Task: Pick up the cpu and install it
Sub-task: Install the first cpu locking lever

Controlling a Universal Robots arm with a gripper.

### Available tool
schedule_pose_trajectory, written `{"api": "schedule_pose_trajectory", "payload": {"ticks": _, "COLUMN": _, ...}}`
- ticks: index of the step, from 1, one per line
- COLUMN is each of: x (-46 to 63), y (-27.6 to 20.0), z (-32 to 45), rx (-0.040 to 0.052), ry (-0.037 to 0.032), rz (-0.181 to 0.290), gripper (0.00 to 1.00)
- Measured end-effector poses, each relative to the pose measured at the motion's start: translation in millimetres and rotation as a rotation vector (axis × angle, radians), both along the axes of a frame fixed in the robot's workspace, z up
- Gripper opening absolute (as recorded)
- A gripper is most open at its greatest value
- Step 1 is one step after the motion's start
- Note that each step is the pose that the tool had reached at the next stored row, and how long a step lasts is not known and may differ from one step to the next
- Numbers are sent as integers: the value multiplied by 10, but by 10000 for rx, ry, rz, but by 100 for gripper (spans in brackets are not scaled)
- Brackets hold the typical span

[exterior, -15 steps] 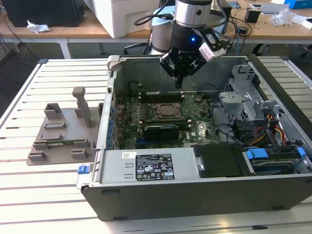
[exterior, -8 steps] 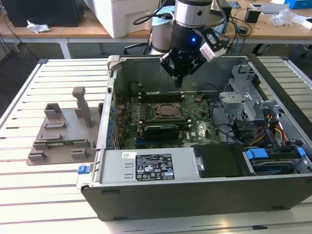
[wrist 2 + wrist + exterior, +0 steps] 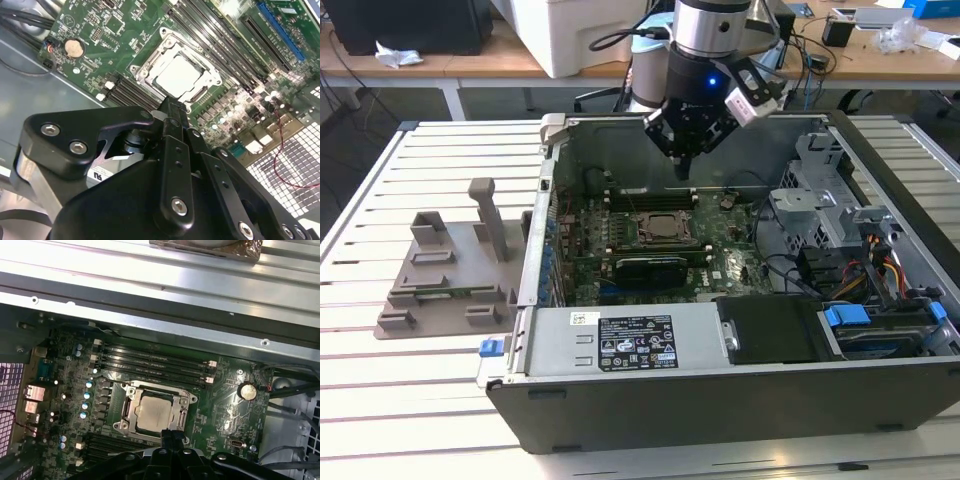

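Pincer [image 3: 172, 107] closed, empty, above seated cpu [image 3: 178, 79].

Bright even light; glare on the motherboard [image 3: 240, 95], edges blurred.

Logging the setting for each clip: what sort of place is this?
Likely a robotics lab or workshop: an open dark grey metal computer case lies on a white slatted worktable, with cluttered wooden desks behind.

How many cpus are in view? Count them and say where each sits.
1. The cpu lies in the motherboard socket, close to the gripper.
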State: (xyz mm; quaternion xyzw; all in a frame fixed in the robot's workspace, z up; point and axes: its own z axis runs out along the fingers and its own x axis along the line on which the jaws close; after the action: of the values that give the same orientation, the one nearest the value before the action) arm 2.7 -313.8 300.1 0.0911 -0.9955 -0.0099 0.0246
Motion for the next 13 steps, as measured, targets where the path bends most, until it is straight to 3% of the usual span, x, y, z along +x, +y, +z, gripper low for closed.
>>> {"api": "schedule_pose_trajectory", "payload": {"ticks": 13, "x": -211, "y": 0, "z": -1, "rx": 1, "ry": -5, "rz": 1, "gripper": 11}}
